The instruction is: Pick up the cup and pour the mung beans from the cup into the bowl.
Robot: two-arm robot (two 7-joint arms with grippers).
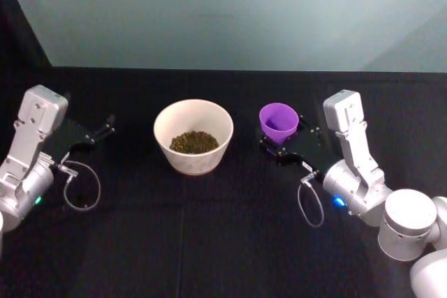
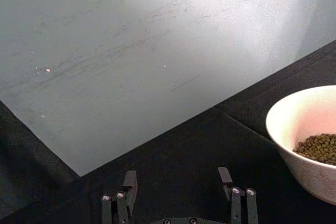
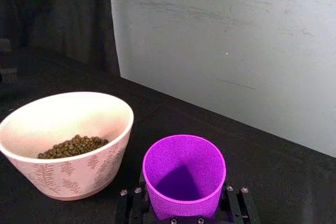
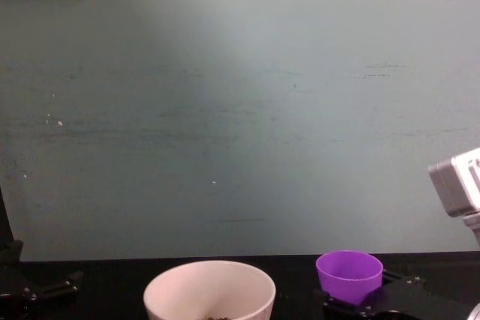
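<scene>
Right gripper (image 1: 281, 139) clamped on the cup (image 1: 279, 121), upright and empty, just beside the bowl (image 1: 193, 135) at its 3 o'clock. Mung beans (image 1: 193, 142) sit in the bowl (dark heap at the bottom). Left gripper (image 1: 98, 132) parked at the bowl's 9 o'clock, fingers spread, holding nothing

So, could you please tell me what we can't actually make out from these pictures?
- Cup: the right wrist view cuts off its base at the lower edge; the right tool grips the cup.
- Bowl: the chest view's lower edge cuts off its body and most of the mung beans.
- Left tool: the left wrist view shows its fingers apart, holding nothing.
</scene>
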